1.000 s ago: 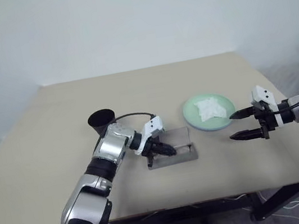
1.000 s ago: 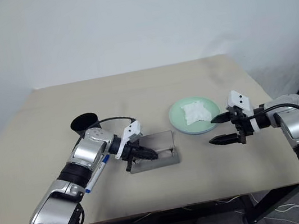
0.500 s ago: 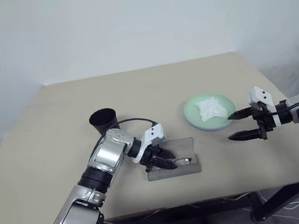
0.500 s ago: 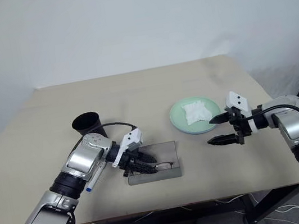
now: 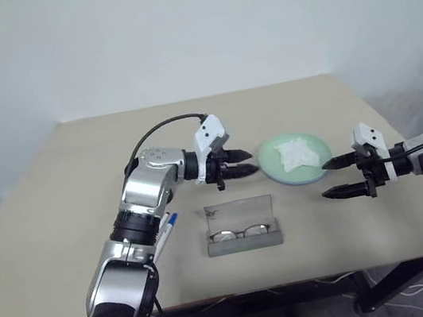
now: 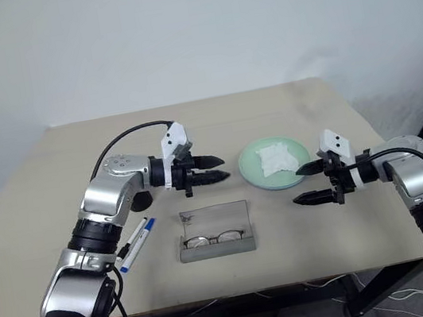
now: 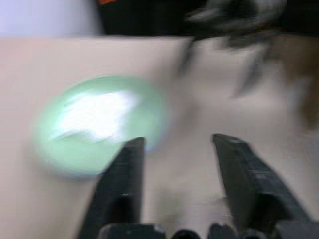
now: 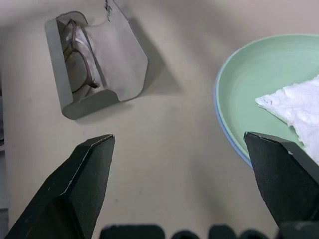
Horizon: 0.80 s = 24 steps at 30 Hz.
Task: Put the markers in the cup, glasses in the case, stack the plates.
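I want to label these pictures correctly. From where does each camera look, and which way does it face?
Eye views: from the head, forward and down at the table; both arms show.
Left wrist view: along the left gripper toward the mint green plate.
Right wrist view: along the right gripper toward the case holding the glasses.
Shared: both wrist views show the plate.

Beige surface with a few things spread across it
An open grey case lies near the front edge, a blue-capped marker to its left, stacked plates toward the right, and a black cup behind the marker
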Available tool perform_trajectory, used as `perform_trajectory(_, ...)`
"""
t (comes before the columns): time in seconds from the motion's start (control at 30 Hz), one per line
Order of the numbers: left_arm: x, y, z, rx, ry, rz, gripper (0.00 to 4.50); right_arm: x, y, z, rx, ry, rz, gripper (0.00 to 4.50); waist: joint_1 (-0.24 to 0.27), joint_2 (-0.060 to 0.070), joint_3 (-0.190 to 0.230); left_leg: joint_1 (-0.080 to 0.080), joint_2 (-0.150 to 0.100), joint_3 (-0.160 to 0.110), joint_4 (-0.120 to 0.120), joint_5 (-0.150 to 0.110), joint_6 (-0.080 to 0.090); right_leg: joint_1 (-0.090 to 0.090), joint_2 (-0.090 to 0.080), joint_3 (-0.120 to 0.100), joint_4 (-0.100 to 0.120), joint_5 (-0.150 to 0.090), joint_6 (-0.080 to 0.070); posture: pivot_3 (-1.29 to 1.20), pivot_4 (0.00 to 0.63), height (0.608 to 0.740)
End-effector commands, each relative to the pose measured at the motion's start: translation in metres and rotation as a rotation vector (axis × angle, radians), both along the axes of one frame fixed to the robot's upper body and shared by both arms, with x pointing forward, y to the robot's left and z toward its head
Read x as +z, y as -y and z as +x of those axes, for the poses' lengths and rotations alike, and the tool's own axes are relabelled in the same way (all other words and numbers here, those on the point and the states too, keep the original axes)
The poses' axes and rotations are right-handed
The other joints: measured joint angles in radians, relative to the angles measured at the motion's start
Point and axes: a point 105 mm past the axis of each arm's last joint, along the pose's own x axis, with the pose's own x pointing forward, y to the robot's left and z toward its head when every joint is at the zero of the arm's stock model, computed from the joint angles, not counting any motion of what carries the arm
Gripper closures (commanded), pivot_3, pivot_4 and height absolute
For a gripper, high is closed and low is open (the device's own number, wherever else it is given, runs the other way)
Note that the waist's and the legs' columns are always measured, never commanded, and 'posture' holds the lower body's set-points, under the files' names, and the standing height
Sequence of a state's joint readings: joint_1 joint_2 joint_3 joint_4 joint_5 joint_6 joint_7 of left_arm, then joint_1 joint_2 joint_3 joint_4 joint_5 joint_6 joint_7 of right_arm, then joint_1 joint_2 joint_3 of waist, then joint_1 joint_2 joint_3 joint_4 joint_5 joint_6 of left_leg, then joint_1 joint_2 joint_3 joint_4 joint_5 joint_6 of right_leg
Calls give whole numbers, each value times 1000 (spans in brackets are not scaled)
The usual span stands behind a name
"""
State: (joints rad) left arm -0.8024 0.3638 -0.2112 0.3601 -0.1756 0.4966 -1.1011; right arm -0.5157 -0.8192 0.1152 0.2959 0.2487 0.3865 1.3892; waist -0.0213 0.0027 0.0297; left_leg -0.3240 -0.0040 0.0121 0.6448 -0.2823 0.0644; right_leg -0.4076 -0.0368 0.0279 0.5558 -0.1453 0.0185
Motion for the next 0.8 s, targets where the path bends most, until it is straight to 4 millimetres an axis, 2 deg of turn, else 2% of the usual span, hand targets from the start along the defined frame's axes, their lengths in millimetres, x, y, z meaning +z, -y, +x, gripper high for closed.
perform_trajectory(0.03, -4, -4, 15, 82, 63, 42, 3734, 16, -1, 6, 7, 57, 10, 0, 0, 0, 0, 0, 0, 0, 0, 0, 0, 0, 3, 4, 0, 0, 0, 0, 0, 735)
perform_trajectory(0.1, -11, -4, 15, 88, 60, 65, 4476, 16, -1, 6, 7, 56, 11, 0, 0, 0, 0, 0, 0, 0, 0, 0, 0, -1, 6, 9, 0, 0, 0, 0, 0, 735)
perform_trajectory(0.23, -37, -2, -2, 9, 53, 162, 4476, 16, -1, 6, 7, 54, 10, 0, -1, 1, 0, 0, -2, 1, 0, 0, 0, -1, 6, 14, 0, 0, 0, 0, 0, 735)
perform_trajectory(0.43, -58, -5, -32, -124, -1, 229, 4476, 17, -2, 5, 5, 52, 13, 0, 0, 0, 0, -1, -3, 1, 0, 0, 0, -1, 6, 16, 0, 0, 0, 0, 0, 735)
perform_trajectory(0.6, -57, -5, -48, -184, -28, 218, 4476, 16, -1, 5, 2, 50, 13, 0, 0, 1, -1, 0, -2, 1, -1, 0, 0, -1, 6, 16, 0, 0, 0, 0, 0, 735)
perform_trajectory(0.8, -67, -8, -63, -225, -62, 239, 4476, 15, -2, 4, 5, 48, 13, 0, -1, 1, -1, 0, -2, 2, 0, 0, 0, -1, 6, 16, 0, 0, 0, 0, 0, 735)
